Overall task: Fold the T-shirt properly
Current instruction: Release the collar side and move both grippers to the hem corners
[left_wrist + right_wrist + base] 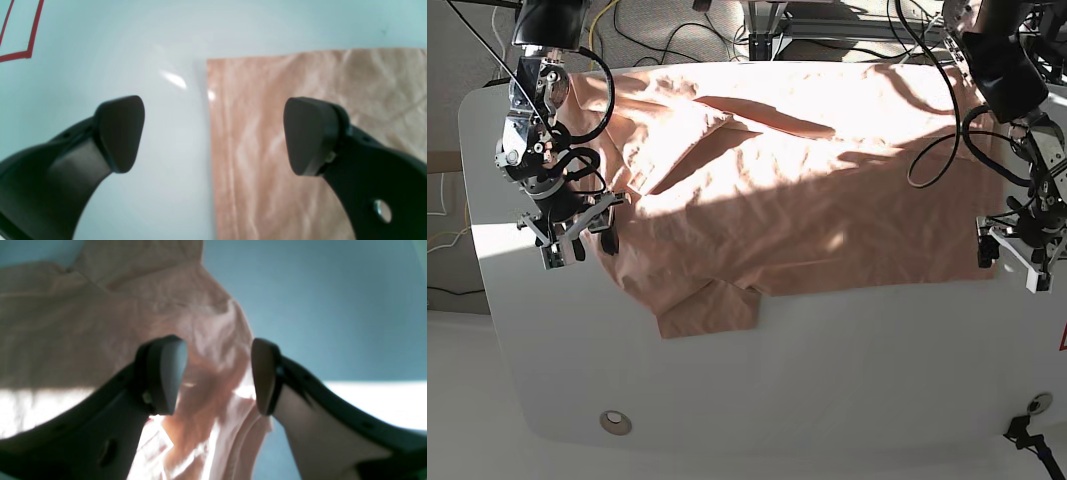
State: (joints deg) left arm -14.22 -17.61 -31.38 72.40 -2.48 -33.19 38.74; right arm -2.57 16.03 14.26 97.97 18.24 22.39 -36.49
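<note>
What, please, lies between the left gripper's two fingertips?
In the left wrist view, the open left gripper straddles the T-shirt edge: bare table and cloth.

the black two-fingered left gripper (213,140) hangs from its arm at the base view's right side, its jaws spread wide and nothing between the rounded fingertip pads (121,133). the black two-fingered right gripper (218,376) sits low at that view's left, wrist bent downward, its jaws parted and holding nothing.
</note>
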